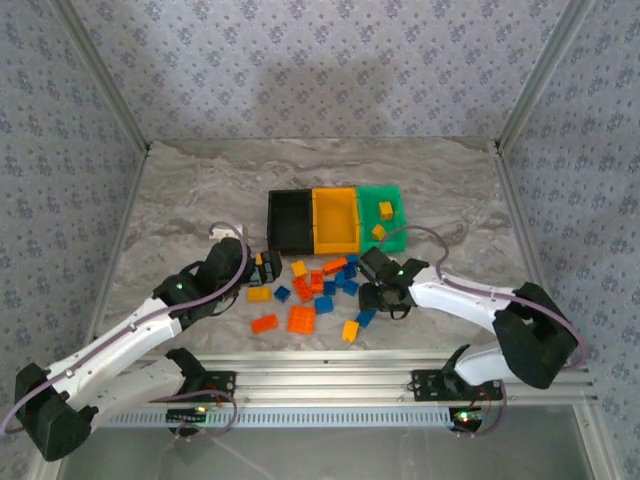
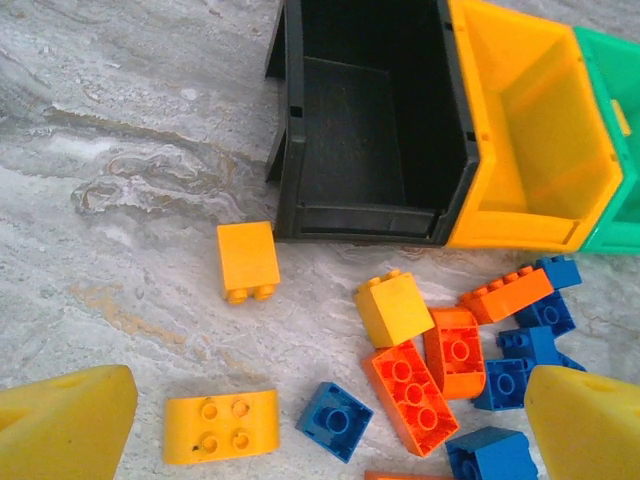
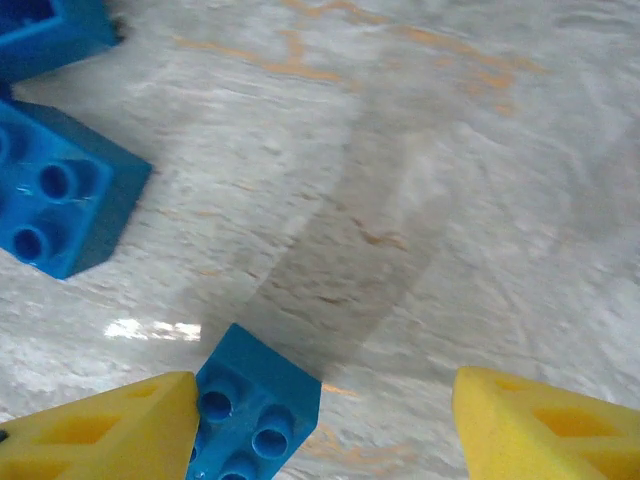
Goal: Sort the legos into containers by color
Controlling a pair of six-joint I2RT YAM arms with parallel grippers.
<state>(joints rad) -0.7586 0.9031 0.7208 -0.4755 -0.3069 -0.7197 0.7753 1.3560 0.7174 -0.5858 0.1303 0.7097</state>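
Left pincer [image 2: 325, 435] is spread wide, nothing between its yellow foam fingertips [image 2: 65, 425], hovering at the 9 o'clock edge of the scattered pile of small studded plastic bricks [image 1: 315, 290] in orange-red, blue and yellow-orange. Below it I see a rounded yellow-orange brick [image 2: 220, 427], with a small square blue brick [image 2: 335, 420] just beside it at 3 o'clock.

At the pile's 12 o'clock stand the three joined open plastic bins: the black rectangular bin [image 1: 290, 225], then the yellow-orange bin [image 1: 335, 222] at its 3 o'clock, then the green bin [image 1: 368, 205]. Two yellow-orange bricks [image 1: 385, 210] lie in the green one.

Right pincer [image 3: 320, 430] is at the pile's 3 o'clock edge, low over the marble-patterned tabletop [image 3: 420, 150], jaws apart. A small blue studded brick [image 3: 255, 405] touches the inner face of one finger, with bare table between it and the other finger, so it is not gripped.
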